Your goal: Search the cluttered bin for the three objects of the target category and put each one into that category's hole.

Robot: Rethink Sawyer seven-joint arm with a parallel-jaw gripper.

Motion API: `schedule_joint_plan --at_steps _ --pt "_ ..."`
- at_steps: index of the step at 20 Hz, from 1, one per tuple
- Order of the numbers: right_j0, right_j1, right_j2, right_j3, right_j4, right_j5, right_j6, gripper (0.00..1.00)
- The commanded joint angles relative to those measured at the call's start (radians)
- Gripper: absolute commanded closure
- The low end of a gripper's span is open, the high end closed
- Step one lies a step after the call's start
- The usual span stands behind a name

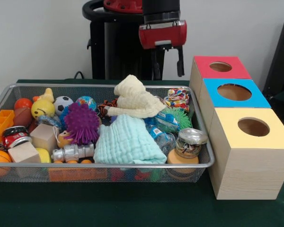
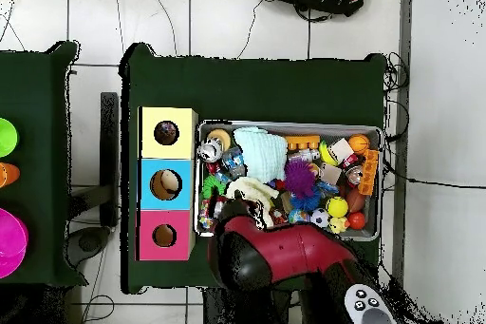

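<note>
gripper: gripper (image 1: 167, 66) hangs above the far rim of the bin, right of middle in the front view; two dark fingers point down with a clear gap between them, nothing held.
bin: wire mesh bin (image 1: 206, 163) sits on the green table, crammed full; the three boxes stand just beside its right end.
target: category is not shown, so i cannot tell which three things are meant; all candidates lie below and toward the camera from the jaws.
nearest things: cream cloth (image 1: 135, 100) lies almost straight under the jaws, long axis across the bin; mint cloth (image 1: 127, 142) lies nearer the camera.
textures: both cloths soft, crinkled; purple spiky ball (image 1: 81, 123) rubbery; wooden block (image 1: 43, 137) hard, square; glass jar (image 1: 189, 142) smooth, with a lid.
holes: red box (image 1: 227, 73), blue box (image 1: 258, 99), yellow box (image 1: 281, 137), each with one round hole on top.
judgement: search step, nothing picked yet; cloths likely hide smaller things.
</note>
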State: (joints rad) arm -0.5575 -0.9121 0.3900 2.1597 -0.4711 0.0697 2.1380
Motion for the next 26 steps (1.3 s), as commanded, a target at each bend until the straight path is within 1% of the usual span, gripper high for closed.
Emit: schedule_joint_plan --at_steps 1,7,9,11,14,16,22,26 --pt "0.01 0.049 -0.132 -0.049 0.006 0.015 0.111 0.0" --pt "0.008 0.059 -0.132 -0.042 0.007 -0.003 0.098 0.0" --pt "0.02 0.058 -0.144 -0.034 0.01 -0.014 0.106 0.0" --pt "0.078 0.066 -0.195 -0.025 0.02 -0.053 0.142 0.0" --pt "0.237 0.096 -0.321 -0.015 0.067 -0.134 0.218 0.0" --pt "0.299 0.118 -0.365 -0.007 0.103 -0.176 0.237 0.0" --pt "0.396 0.178 -0.456 0.003 0.153 -0.273 0.212 0.0" --pt "0.459 0.234 -0.507 0.013 0.195 -0.359 0.205 0.0"
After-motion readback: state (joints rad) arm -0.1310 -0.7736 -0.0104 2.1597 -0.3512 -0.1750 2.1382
